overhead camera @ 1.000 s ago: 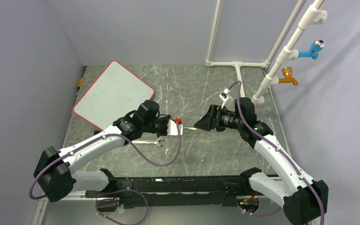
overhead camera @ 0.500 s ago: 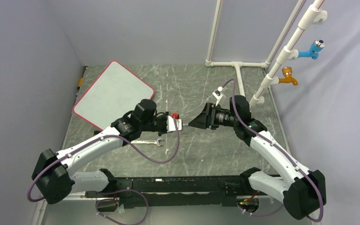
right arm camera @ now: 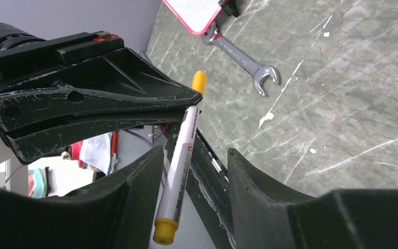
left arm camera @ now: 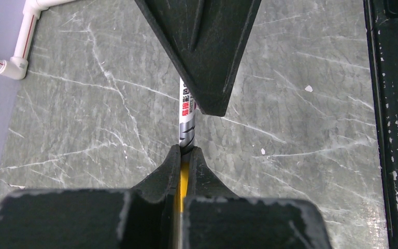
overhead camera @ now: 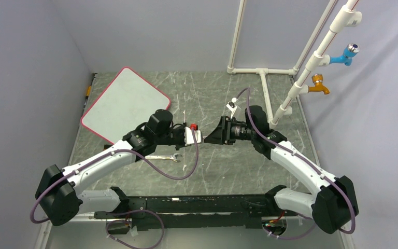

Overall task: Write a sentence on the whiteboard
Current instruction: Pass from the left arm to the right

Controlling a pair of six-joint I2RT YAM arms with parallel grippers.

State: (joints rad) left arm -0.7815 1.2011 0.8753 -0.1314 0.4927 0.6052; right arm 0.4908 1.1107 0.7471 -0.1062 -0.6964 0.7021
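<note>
With your left gripper (left arm camera: 185,151) clamped on the marker (left arm camera: 188,111) and your right gripper (right arm camera: 194,153) open-jawed around it, an off-centre close could twist it loose, while the whiteboard (overhead camera: 124,101) lies on the desk (overhead camera: 217,171) well to the marker's left.

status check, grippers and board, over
Left gripper shut on marker. Right gripper open around its other end. Whiteboard blank, far left. Wrench lies near it.
</note>
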